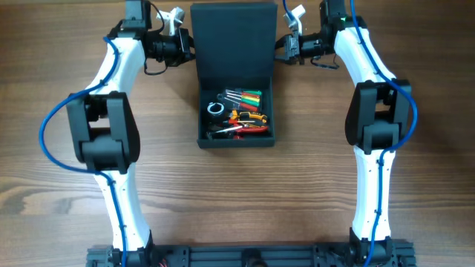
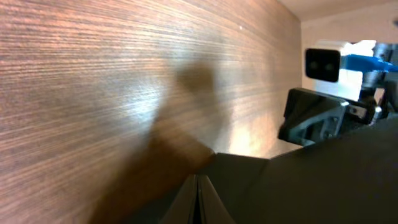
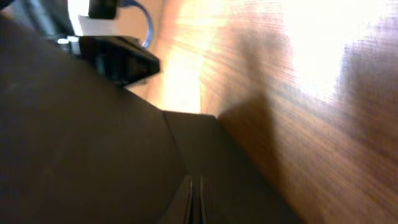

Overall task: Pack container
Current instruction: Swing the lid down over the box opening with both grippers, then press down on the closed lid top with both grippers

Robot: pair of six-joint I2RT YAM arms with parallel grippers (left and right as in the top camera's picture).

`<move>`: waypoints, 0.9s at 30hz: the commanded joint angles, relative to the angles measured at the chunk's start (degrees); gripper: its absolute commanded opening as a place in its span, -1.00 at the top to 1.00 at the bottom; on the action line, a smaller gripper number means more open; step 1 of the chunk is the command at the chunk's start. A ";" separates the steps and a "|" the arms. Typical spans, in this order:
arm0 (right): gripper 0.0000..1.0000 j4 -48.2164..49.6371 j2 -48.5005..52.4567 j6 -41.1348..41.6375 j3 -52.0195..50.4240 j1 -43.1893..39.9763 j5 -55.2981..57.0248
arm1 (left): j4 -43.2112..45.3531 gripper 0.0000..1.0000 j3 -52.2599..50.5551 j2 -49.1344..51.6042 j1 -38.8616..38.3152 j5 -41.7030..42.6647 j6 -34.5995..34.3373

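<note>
The container (image 1: 204,111), a dark matte box, sits at the table's centre back with its flap lid (image 1: 234,37) swung open behind it. Inside lie several hand tools (image 1: 241,111) with red, green and orange handles, and a roll of tape (image 1: 216,110). My left gripper (image 1: 190,46) is shut at the lid's left edge and my right gripper (image 1: 280,46) is shut at its right edge. In the wrist views each gripper (image 2: 198,177) (image 3: 195,179) shows closed fingers against the dark lid (image 2: 323,180) (image 3: 74,143). I see nothing held between them.
Wood-grain table (image 1: 67,185) spreads out on all sides of the box. Both arms reach inward from the near edge, elbows (image 1: 104,126) (image 1: 378,115) flanking the box. Each wrist view shows the opposite arm's wrist (image 2: 317,115) (image 3: 118,59) across the lid.
</note>
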 commanded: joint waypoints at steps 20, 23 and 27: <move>0.87 -31.19 -17.55 -17.62 1.09 1.86 32.02 | -27.10 0.92 0.00 -15.52 -3.74 -11.89 14.25; 0.87 -31.30 -19.23 -14.45 1.09 1.84 34.88 | -31.52 0.92 0.00 -16.33 -4.09 -13.97 15.80; 0.87 -29.05 -23.37 -4.83 1.09 1.86 48.52 | -35.71 0.92 0.00 -17.51 -4.07 -23.34 15.72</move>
